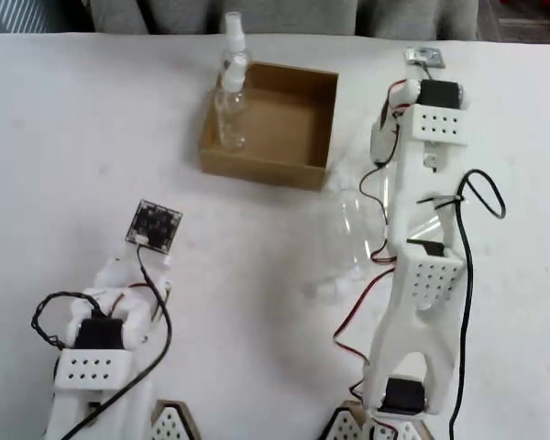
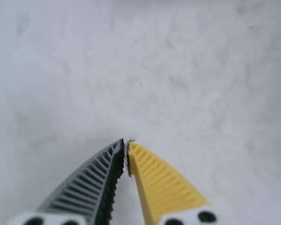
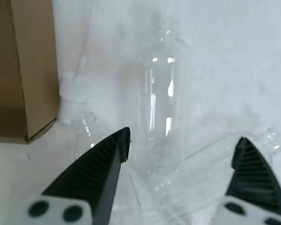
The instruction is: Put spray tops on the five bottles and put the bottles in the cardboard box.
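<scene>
The cardboard box (image 1: 298,165) stands at the back middle of the table. Two clear bottles with white spray tops (image 1: 231,105) stand inside it against its left wall. More clear bottles (image 1: 353,229) without tops lie on the table just in front of the box's right corner, beside the right arm (image 1: 422,275). My right gripper (image 3: 182,138) hangs open above them: one bottle (image 3: 159,108) lies between its black fingers, and another (image 3: 215,180) slants under the far finger. My left gripper (image 2: 127,143) is shut on nothing over bare table.
The box's corner (image 3: 30,70) is close beside the lying bottles, with a small white piece (image 3: 74,96) at its foot. The left arm (image 1: 96,353) sits folded at the front left. White table stretches between the arms and to the left of the box.
</scene>
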{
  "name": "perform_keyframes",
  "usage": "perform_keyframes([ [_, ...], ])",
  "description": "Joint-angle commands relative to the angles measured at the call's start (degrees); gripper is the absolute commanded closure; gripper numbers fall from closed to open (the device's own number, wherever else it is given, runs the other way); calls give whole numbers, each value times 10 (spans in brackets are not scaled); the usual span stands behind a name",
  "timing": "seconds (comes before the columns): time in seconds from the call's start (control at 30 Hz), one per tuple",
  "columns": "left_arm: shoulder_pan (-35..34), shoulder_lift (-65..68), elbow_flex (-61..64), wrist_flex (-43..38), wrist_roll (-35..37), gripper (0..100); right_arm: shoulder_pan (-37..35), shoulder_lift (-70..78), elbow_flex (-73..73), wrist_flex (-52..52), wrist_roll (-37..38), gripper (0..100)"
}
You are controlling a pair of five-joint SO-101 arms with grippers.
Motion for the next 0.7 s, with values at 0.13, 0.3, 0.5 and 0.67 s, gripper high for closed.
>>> perform_keyframes([
  [0.13,-7,-11,-4,-18,-5,976,-10,-13,69,-80,2,635],
  [0.3,-7,-11,-4,-18,-5,976,-1,51,68,-129,5,643],
  [0.5,-6,-11,-4,-18,-5,976,1,63,24,-107,2,917],
  [0.67,-5,-11,-4,-18,-5,976,20,63,-111,-7,1,949],
])
